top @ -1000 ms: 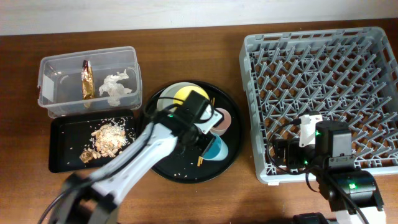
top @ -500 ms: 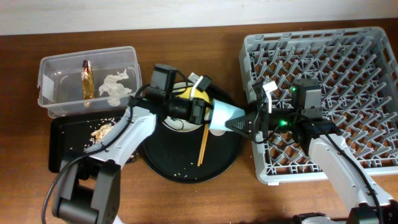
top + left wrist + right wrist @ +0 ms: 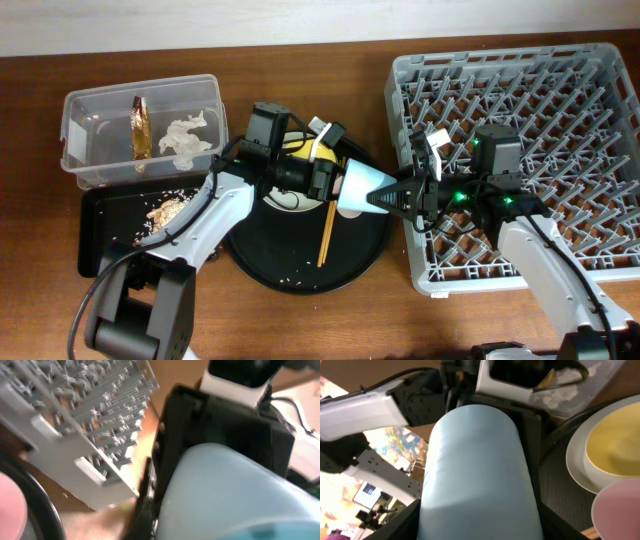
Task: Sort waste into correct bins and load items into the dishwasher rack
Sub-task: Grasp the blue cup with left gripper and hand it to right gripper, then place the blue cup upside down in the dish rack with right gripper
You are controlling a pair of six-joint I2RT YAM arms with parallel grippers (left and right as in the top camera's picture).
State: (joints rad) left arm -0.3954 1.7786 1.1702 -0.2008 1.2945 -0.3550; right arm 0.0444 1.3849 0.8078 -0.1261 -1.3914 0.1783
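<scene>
Blue cup (image 3: 362, 187) is off the table, lying sideways, above the right edge of the round black tray (image 3: 290, 270), just left of the dishwasher rack (image 3: 398, 120).

Left gripper (image 3: 337, 188) comes in from the left and holds the cup's wider end. Right gripper (image 3: 388, 197) comes in from the right with its fingers along both sides of the narrower end. Can't tell whether those fingers are actually clamped; in the right wrist view the cup fills the lower middle of the frame.

On the round tray: plate (image 3: 282, 200) on the far side, partly under the left arm, with the yellow bowl (image 3: 305, 152) on it. Pink cup (image 3: 620, 510) is just beside the bowl and only a bit of it shows in the overhead view. Chopsticks (image 3: 325, 235) lie near-to-far across the tray's middle.

Far left: clear tub (image 3: 70, 130) holds the foil wrapper (image 3: 140, 130) and tissue (image 3: 188, 138). Black tray (image 3: 100, 250) on its near side holds food scraps (image 3: 170, 210).
</scene>
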